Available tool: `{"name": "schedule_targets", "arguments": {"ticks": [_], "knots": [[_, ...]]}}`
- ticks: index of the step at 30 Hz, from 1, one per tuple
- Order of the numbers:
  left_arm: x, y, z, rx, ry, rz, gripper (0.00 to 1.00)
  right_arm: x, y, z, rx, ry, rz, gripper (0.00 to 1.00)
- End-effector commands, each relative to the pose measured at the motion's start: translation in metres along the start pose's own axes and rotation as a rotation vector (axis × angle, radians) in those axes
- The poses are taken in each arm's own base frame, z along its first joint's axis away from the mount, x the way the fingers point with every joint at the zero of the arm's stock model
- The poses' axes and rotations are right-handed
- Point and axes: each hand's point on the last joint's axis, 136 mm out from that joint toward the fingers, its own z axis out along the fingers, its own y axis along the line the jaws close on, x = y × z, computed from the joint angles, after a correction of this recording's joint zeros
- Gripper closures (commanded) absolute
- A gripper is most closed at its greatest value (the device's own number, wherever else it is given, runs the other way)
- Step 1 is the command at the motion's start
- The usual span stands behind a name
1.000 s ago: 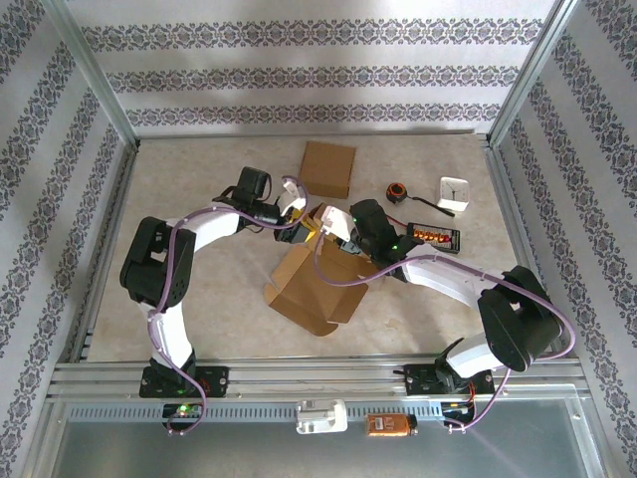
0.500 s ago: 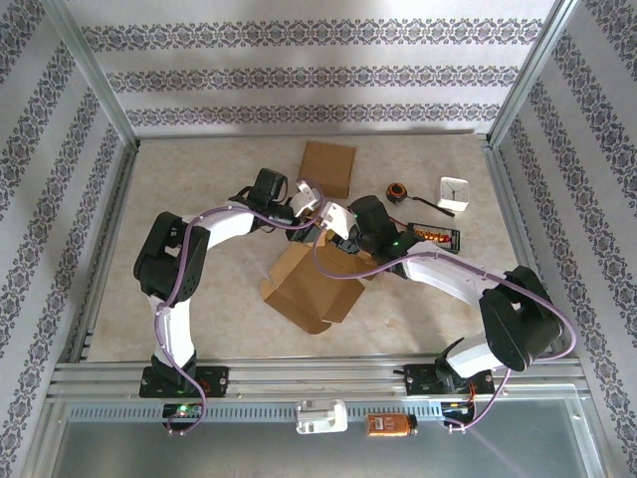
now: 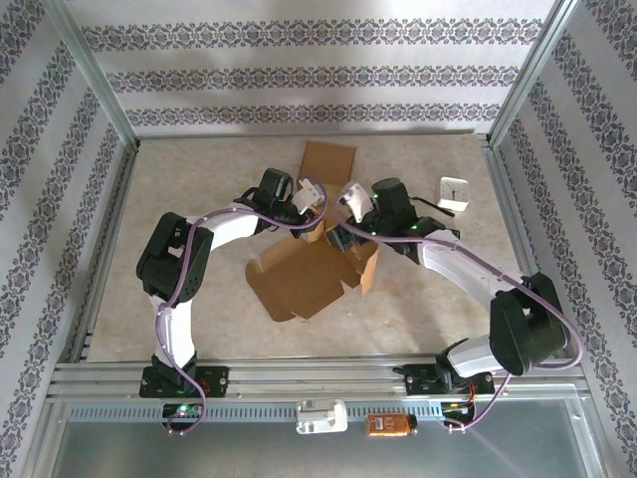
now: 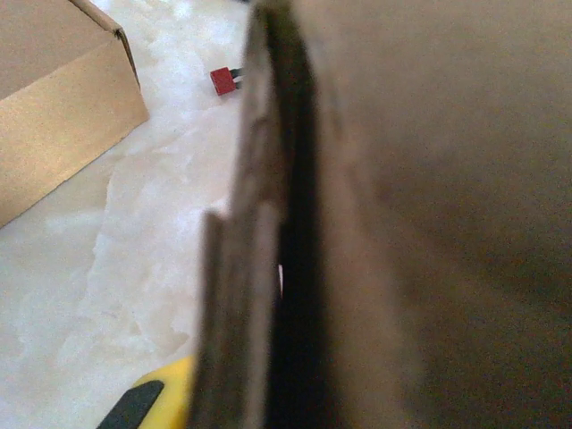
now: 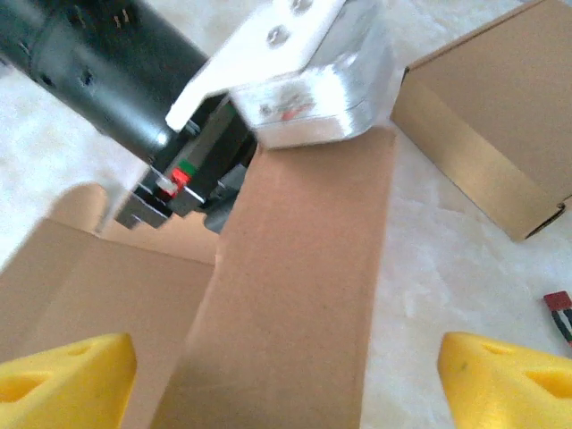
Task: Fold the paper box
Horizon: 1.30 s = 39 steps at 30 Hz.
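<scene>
The paper box [image 3: 304,279] is brown cardboard lying partly opened out mid-table, with one wall upright on its right side. My left gripper [image 3: 317,204] is at the box's far edge, shut on a raised flap [image 5: 295,295]. In the left wrist view that cardboard [image 4: 429,223] stands edge-on right against the camera, beside one yellow fingertip [image 4: 165,393]. My right gripper [image 5: 286,375] is open, its yellow fingertips [image 5: 67,366] far apart on either side of the same flap, not touching it. From above, the right gripper [image 3: 345,221] faces the left one.
A second, folded brown box [image 3: 328,167] lies behind the grippers, also the folded box [image 5: 500,116] [image 4: 54,107] in both wrist views. A white clock [image 3: 455,191] stands at the back right. A small red piece [image 4: 223,80] lies on the marbled tabletop.
My left gripper has shut on the flap. My right gripper has opened wide and risen a little. The box has shifted and turned a little to the left.
</scene>
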Motion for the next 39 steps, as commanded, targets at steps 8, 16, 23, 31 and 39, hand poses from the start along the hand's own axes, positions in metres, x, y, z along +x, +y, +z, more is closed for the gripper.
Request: {"name": "schedule_targets", "arguments": {"ticks": [8, 16, 23, 31, 39], "knots": [[-0.002, -0.004, 0.011, -0.053, -0.001, 0.035, 0.95, -0.031, -0.021, -0.036, -0.07, -0.148, 0.475, 0.11], [-0.008, -0.008, 0.019, -0.048, -0.01, 0.034, 0.74, 0.001, -0.034, -0.006, -0.085, -0.01, 0.544, 0.21], [-0.001, -0.004, 0.024, -0.106, 0.02, 0.032, 0.99, 0.018, -0.032, 0.006, -0.099, 0.043, 0.574, 0.24], [-0.006, 0.022, 0.003, -0.432, -0.021, -0.066, 1.0, -0.006, -0.055, -0.024, 0.076, -0.047, 0.59, 0.21], [0.026, 0.055, -0.047, -0.83, 0.03, -0.344, 0.98, -0.033, -0.079, -0.093, 0.306, -0.191, 0.806, 0.22]]}}
